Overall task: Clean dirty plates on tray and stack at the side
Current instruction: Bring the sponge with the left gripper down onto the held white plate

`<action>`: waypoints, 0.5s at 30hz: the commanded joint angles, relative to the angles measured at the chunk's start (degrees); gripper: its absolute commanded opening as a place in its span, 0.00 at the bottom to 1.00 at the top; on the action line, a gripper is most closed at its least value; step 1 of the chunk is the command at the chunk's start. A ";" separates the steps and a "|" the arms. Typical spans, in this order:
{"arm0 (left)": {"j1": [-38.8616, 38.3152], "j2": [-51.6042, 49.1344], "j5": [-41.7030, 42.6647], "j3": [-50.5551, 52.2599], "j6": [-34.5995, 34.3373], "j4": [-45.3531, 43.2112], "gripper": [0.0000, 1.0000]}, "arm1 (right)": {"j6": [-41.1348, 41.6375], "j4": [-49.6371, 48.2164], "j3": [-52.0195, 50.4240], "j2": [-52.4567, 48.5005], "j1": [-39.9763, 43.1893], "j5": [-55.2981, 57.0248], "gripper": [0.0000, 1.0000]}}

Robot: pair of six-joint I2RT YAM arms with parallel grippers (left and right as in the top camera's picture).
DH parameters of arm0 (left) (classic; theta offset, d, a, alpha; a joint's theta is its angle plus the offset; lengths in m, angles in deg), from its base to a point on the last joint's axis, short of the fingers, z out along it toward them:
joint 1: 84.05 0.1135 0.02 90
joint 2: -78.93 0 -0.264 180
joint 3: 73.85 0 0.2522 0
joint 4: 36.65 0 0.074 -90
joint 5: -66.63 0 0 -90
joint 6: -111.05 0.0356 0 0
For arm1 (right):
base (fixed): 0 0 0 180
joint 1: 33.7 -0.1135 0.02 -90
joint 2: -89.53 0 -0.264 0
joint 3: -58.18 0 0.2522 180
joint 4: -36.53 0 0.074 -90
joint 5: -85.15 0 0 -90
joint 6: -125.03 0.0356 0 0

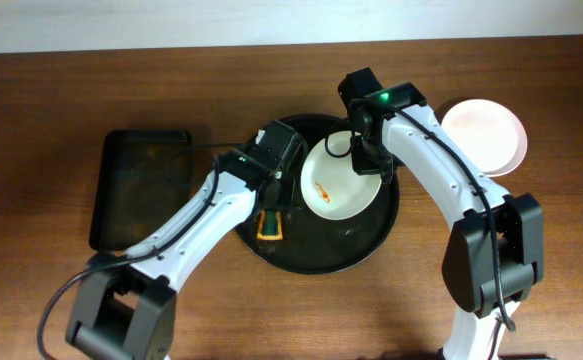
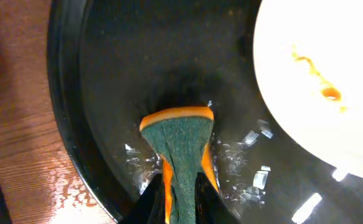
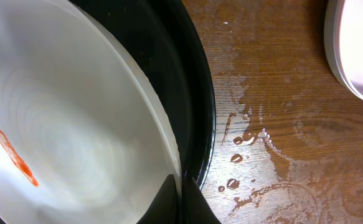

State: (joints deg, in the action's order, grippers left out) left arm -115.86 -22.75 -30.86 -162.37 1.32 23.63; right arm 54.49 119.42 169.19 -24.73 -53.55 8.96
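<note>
A white plate (image 1: 339, 186) with an orange smear is held tilted over the round black tray (image 1: 361, 255). My right gripper (image 1: 369, 158) is shut on the plate's right rim; the wrist view shows the plate (image 3: 69, 124) pinched between the fingers (image 3: 180, 198). My left gripper (image 1: 271, 205) is shut on a green and orange sponge (image 2: 181, 143), which hangs just above the wet tray floor (image 2: 119, 74), left of the plate (image 2: 318, 68). A pale pink plate (image 1: 486, 135) lies on the table to the right of the tray. A third plate is not in view.
A smaller rectangular black tray (image 1: 136, 185) lies at the left on the wooden table. Water drops (image 3: 243, 140) wet the wood between the round tray and the pink plate (image 3: 355, 50).
</note>
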 commanded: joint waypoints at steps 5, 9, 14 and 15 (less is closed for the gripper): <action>0.11 -6.84 1.66 -0.17 0.04 -2.29 0.64 | 0.26 0.02 -0.61 1.18 0.04 -0.28 0.04; 0.09 -7.26 1.66 -0.04 -1.64 -2.23 0.82 | 0.26 0.02 -0.61 1.16 0.04 -0.31 0.04; 0.04 -10.29 1.75 0.74 -3.43 -2.97 0.74 | 0.26 0.02 -0.61 1.16 0.04 -0.28 0.04; 0.04 -11.47 1.95 0.74 -3.43 -3.04 0.68 | 0.24 0.02 -0.61 1.18 0.04 -0.28 0.04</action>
State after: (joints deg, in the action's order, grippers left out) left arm -115.86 -30.45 -29.55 -162.35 -0.91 20.79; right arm 54.49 119.42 169.19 -24.73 -53.55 8.96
